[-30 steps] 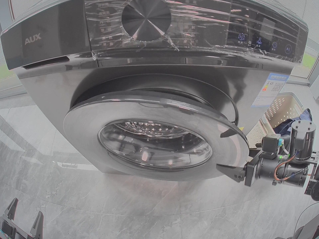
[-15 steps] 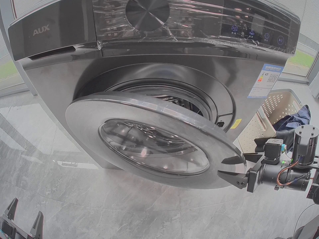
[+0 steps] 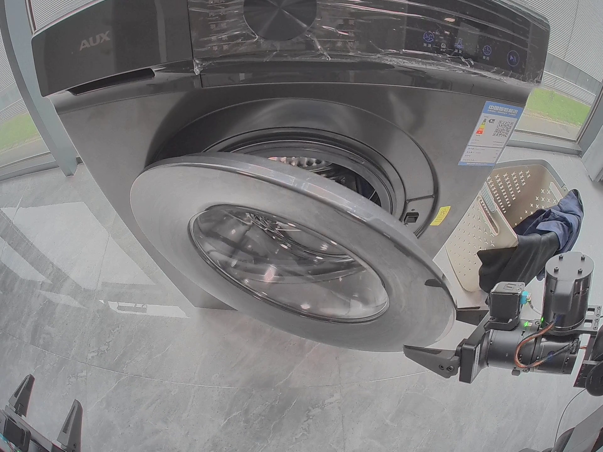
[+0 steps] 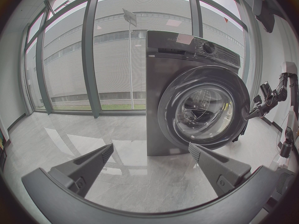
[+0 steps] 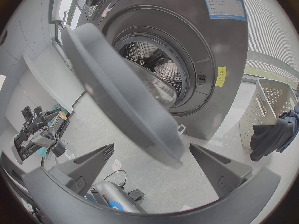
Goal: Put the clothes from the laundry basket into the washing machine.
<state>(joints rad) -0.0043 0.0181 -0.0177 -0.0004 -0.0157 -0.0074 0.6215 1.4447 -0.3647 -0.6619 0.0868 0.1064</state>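
Note:
The grey washing machine (image 3: 125, 133) stands ahead with its round door (image 3: 188, 183) swung partly out, and the drum (image 3: 326, 167) shows behind it. My right gripper (image 3: 449, 334) is open at the door's free edge, one finger in front of the rim and one behind. In the right wrist view the door (image 5: 118, 87) edge sits between the fingers of that gripper (image 5: 152, 150). A white laundry basket (image 3: 496, 221) stands right of the machine, with dark clothes (image 3: 534, 246) draped over its rim. My left gripper (image 3: 45, 406) is open low at the left, holding nothing.
Grey tiled floor (image 3: 188, 371) stretches in front and to the left of the machine. Tall windows (image 4: 109, 63) run behind it. In the right wrist view a cable (image 5: 120, 176) lies on the floor below the door.
The door has swung further out, baring more of the drum opening. My right gripper moved toward me with the door's edge. The head view shifted, too.

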